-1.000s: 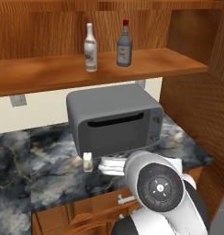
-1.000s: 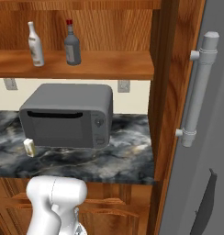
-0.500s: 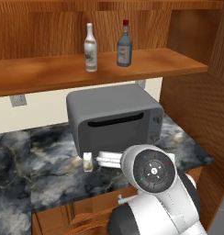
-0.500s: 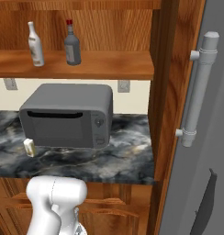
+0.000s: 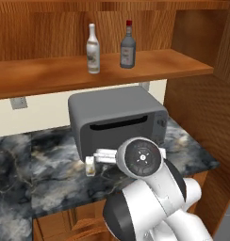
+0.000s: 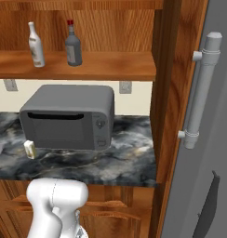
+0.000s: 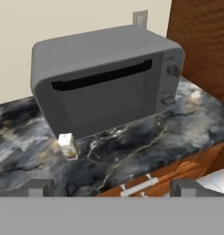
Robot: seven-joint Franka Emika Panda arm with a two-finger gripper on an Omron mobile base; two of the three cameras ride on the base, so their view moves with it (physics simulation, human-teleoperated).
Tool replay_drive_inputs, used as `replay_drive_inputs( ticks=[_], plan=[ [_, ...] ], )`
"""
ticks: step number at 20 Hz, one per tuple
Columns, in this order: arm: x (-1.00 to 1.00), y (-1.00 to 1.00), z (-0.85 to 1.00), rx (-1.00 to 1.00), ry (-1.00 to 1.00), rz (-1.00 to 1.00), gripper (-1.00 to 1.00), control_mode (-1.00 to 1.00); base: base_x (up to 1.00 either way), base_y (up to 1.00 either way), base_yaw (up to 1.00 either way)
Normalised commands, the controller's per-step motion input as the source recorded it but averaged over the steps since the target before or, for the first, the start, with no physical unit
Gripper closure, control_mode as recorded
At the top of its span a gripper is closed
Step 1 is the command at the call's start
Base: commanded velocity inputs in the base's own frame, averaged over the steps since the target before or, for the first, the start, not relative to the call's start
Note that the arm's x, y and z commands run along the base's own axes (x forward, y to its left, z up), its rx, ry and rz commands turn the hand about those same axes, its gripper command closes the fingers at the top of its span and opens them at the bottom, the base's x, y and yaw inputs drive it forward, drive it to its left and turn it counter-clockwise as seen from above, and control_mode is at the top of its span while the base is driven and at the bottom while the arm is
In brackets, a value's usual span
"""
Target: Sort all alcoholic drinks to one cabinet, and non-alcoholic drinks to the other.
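Two alcoholic drinks stand on the shelf board of the reddish-brown wall cabinet (image 5: 51,73) (image 6: 110,65): a slim white bottle (image 5: 93,49) (image 6: 36,45) and a squat dark grey bottle with a red cap (image 5: 128,47) (image 6: 73,44). A small cream carton (image 7: 68,146) (image 5: 90,165) (image 6: 30,148) stands upright on the counter by the microwave's front left corner. My gripper (image 7: 111,187) (image 5: 102,155) hangs open above the counter's front edge, short of the carton, nothing between its fingers. The other cabinet is out of view.
A grey microwave (image 5: 117,117) (image 7: 109,78) sits under the shelf on the dark marble counter (image 5: 41,183). A wooden side panel (image 6: 169,93) closes the right. Beyond it is a grey fridge door with a long handle (image 6: 201,93). Wooden drawers (image 7: 146,181) run below the counter.
The arm has risen and swung forward and left toward the counter, bringing the hand closer to the carton. The bottles and carton have not moved.
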Motion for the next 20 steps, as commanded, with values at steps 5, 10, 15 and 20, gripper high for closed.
replay_drive_inputs(
  ticks=[5, 10, 15, 20],
  plan=[
    [0.29, 0.08, -0.56, -0.03, -0.01, 0.03, -1.0, -1.0, 0.0, 0.0, 0.0],
    [0.29, 0.19, -0.42, -0.03, -0.01, 0.02, -1.0, -1.0, 0.0, 0.0, 0.0],
    [0.27, 0.23, -0.4, -0.03, -0.06, 0.03, -1.0, -1.0, 0.0, 0.0, 0.0],
    [0.23, 0.16, -0.39, -0.01, -0.07, 0.04, -1.0, -1.0, 0.0, 0.0, 0.0]
  ],
)
